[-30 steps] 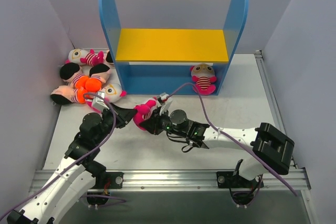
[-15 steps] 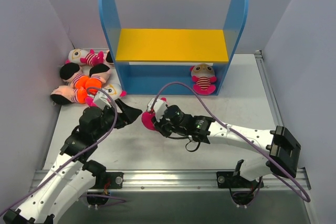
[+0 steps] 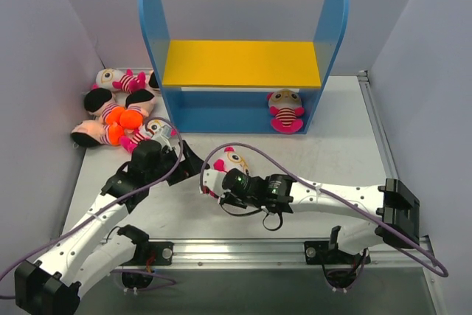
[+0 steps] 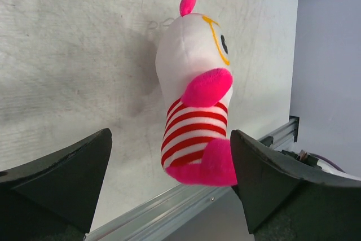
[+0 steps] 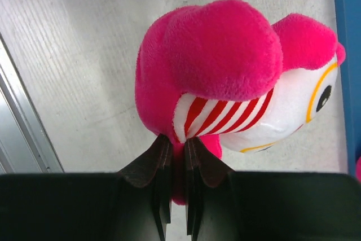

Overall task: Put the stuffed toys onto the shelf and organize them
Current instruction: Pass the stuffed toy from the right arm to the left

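Note:
A pink-and-white striped stuffed toy (image 3: 233, 160) hangs just above the table in front of the shelf (image 3: 242, 64). My right gripper (image 3: 214, 180) is shut on a magenta limb of this toy (image 5: 225, 71), pinched between its fingers (image 5: 162, 159). My left gripper (image 3: 189, 161) stands open just left of it, its fingers on either side of the toy's (image 4: 194, 94) bottom without touching. A second striped toy (image 3: 285, 111) sits on the shelf's lower level at the right. Several more toys (image 3: 114, 114) lie piled at the far left.
The shelf's blue side panels (image 3: 153, 27) rise tall at the back, with the yellow upper board between them. A metal rail (image 3: 243, 247) runs along the near table edge. Grey walls close in on both sides.
My left gripper opened and let go of the striped toy. The right gripper kept hold and carried it slightly right, turning its head up into view.

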{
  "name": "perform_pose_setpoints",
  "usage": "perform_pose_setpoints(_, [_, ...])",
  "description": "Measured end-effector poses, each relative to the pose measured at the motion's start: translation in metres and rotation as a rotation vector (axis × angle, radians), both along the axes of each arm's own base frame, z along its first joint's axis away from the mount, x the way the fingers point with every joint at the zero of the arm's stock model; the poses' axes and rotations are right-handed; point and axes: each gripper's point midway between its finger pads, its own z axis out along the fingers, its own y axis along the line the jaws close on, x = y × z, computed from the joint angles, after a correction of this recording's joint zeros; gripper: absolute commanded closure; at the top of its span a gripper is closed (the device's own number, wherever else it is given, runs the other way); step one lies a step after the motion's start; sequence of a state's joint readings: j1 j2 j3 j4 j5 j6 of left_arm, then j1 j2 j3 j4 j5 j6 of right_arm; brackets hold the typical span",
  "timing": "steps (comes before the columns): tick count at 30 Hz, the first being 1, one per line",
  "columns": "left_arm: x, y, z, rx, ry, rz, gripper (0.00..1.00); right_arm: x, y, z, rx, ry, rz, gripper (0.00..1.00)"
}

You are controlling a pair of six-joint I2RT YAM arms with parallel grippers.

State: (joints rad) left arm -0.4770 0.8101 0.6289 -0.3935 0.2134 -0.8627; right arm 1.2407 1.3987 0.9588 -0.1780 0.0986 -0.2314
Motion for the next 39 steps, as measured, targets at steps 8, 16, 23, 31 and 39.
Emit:
perform_pose_setpoints(8, [-0.002, -0.021, -0.013, -0.095, 0.077, -0.055, 0.06, -0.018, 0.006, 0.008, -0.065, -0.098, 0.097, 1.0])
perform_pose_setpoints(16, [-0.004, -0.043, -0.02, -0.146, 0.125, -0.132, 0.06, -0.021, 0.014, 0.017, -0.103, -0.164, 0.127, 1.0])
perform_pose_setpoints(23, [-0.011, -0.057, -0.026, -0.17, 0.145, -0.173, 0.32, -0.013, 0.01, 0.024, -0.127, -0.213, 0.103, 1.0])
perform_pose_setpoints(31, [-0.01, -0.062, -0.016, -0.217, 0.082, -0.165, 0.97, -0.013, 0.01, 0.026, -0.125, -0.231, 0.086, 0.8])
perform_pose_setpoints(39, [0.003, -0.054, 0.011, -0.264, -0.087, -0.1, 0.98, -0.009, 0.008, 0.036, -0.009, -0.197, -0.001, 0.49])
